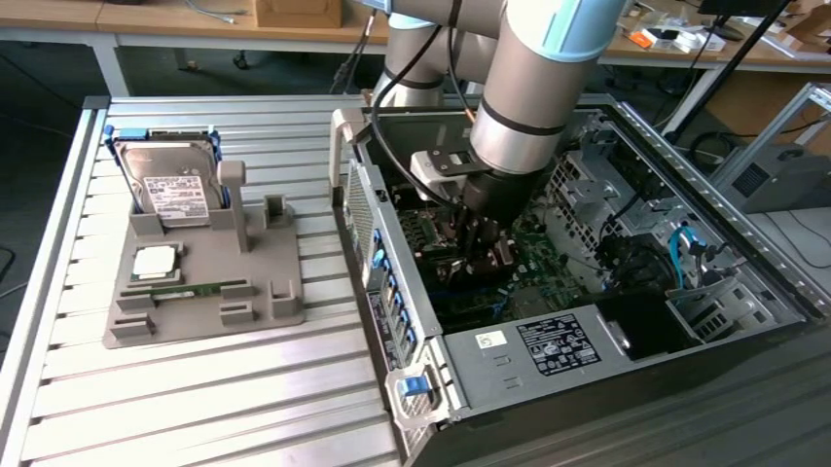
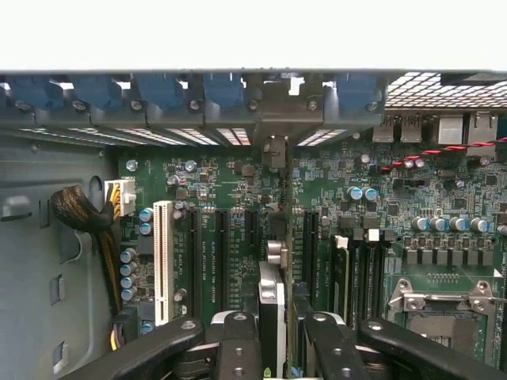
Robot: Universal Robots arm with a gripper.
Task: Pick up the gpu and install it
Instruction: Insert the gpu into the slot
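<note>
GPU (image 2: pixel 273 317) is down inside the case (image 1: pixel 727 282), held edge-on between the fingers (image 2: pixel 238 348) of the gripper (image 2: pixel 277 352), jaws clamped on the card from both sides. From the wrist view the thin card runs straight away from the gripper toward the rear bracket wall (image 2: pixel 273 111) with its blue clips (image 2: pixel 226 89), and it sits right over the motherboard (image 2: pixel 380 206), in line with the dark slots just beside the white slot (image 2: pixel 163 261). In the exterior view the arm (image 1: pixel 532 88) plunges into the open tower, gripper (image 1: pixel 474 238) low over the board. On the exterior view's left, the grey fixture (image 1: pixel 208 292) carries the hard drive (image 1: pixel 175 190) and the RAM stick (image 1: pixel 195 290), well apart from the action.

So the pickup looks done and this is the install step, the seating phase. Whether the card's edge is already in a slot or just above it, I can't tell from here. What the next move calls for, I'd judge: a straight push toward the board with the card kept square to the slot and its metal end lined up with the rear opening. Any tilt and it'll jam.
</note>
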